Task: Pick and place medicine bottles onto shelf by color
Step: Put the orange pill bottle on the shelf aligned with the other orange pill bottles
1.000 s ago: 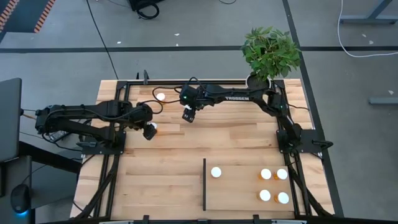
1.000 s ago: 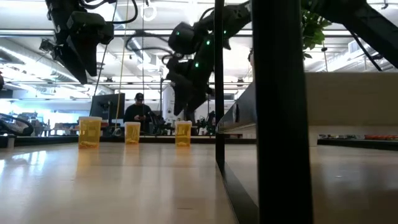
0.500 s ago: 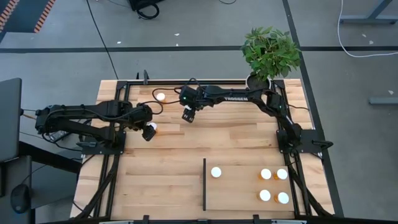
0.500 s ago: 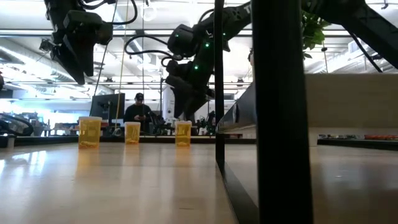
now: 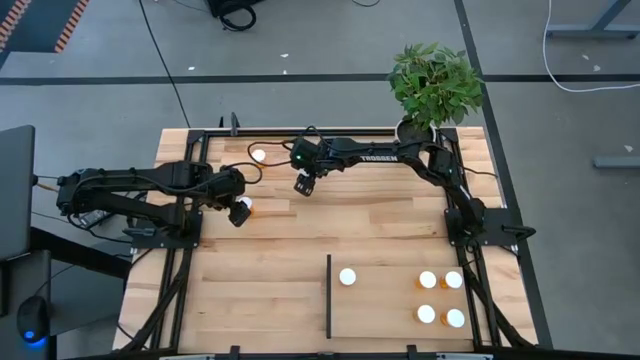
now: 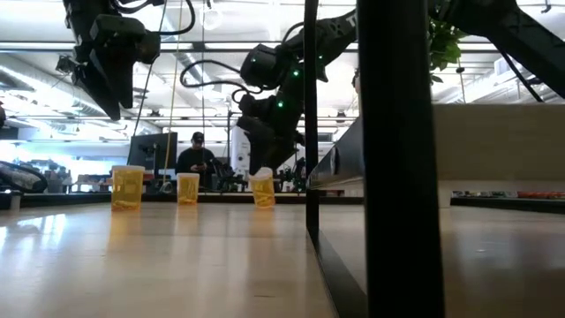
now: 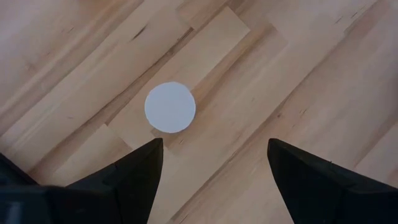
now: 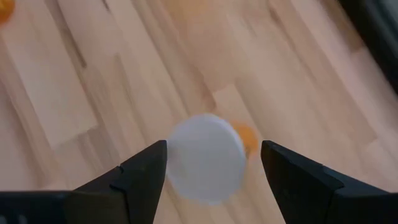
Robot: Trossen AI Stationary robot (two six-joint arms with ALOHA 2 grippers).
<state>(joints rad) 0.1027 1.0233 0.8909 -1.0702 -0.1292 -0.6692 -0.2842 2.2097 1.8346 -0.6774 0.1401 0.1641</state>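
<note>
Three orange, white-capped medicine bottles stand off the shelf. The nearest bottle [image 5: 247, 207] [image 6: 128, 187] sits below my left gripper [image 5: 238, 212] [image 7: 211, 162], which hovers open high above its cap [image 7: 170, 107]. A second bottle [image 5: 259, 155] [image 6: 188, 188] stands near the far edge. My right gripper [image 8: 212, 168] [image 6: 262, 163] is open, pointing down around the third bottle [image 6: 262, 190], which leans. In the high view the gripper hides that bottle. The shelf [image 5: 400, 300], with its black strip [image 5: 329, 295], carries several bottles standing on their bases. My right gripper comes from above, pointing down, with one finger [image 8: 149, 168] against the rim of the leaning bottle's white cap [image 8: 205, 157]. The other finger [image 8: 292, 171] stands apart from the cap. The bottle is tilted, its orange body [image 8: 247, 138] showing beside the cap and its base on the table.
A potted plant [image 5: 435, 85] stands at the table's far right corner. Black frame rails [image 5: 190, 250] run along both table sides. Open tabletop [image 5: 260, 290] lies left of the black strip. A person [image 6: 196, 159] sits in the room beyond the table.
My right gripper has come down over the third bottle. That bottle stood upright before and now leans, its top shifted slightly sideways. My left gripper has kept still above its bottle.
</note>
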